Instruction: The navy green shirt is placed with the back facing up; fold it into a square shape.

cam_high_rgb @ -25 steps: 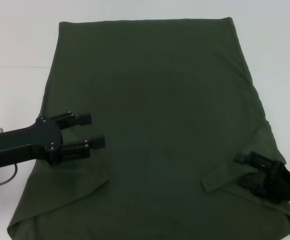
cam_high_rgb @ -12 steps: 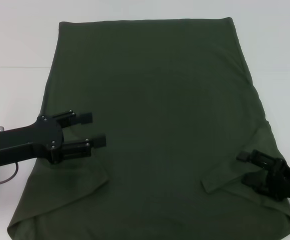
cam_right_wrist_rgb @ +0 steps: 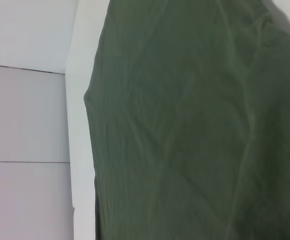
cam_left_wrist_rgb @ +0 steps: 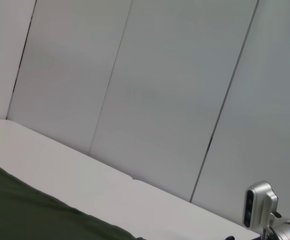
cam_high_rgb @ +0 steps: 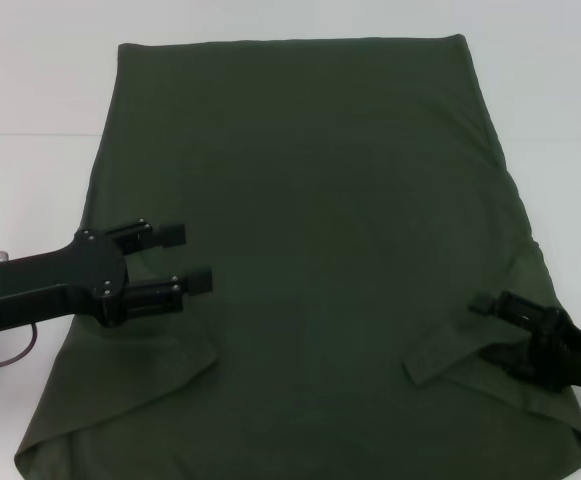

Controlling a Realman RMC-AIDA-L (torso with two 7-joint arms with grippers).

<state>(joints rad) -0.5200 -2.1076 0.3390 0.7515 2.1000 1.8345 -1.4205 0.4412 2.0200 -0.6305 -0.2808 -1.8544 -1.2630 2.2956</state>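
Two grippers over one shirt (cam_high_rgb: 310,250), spread flat across white table (cam_high_rgb: 30,90), both sleeves folded inward near front edge; left gripper (cam_high_rgb: 188,259) above shirt's left side, fingers spread wide, nothing between them. Right gripper (cam_high_rgb: 497,322) low at right edge beside folded sleeve; open, no grip on cloth. Grey panelled wall (cam_left_wrist_rgb: 159,100) behind table.

Left gripper (cam_high_rgb: 190,260) reaching in from left, jaws parted. Right gripper (cam_high_rgb: 498,325) low at right, jaws parted.

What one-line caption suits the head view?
Left gripper open and right gripper poised over the olive shirt.
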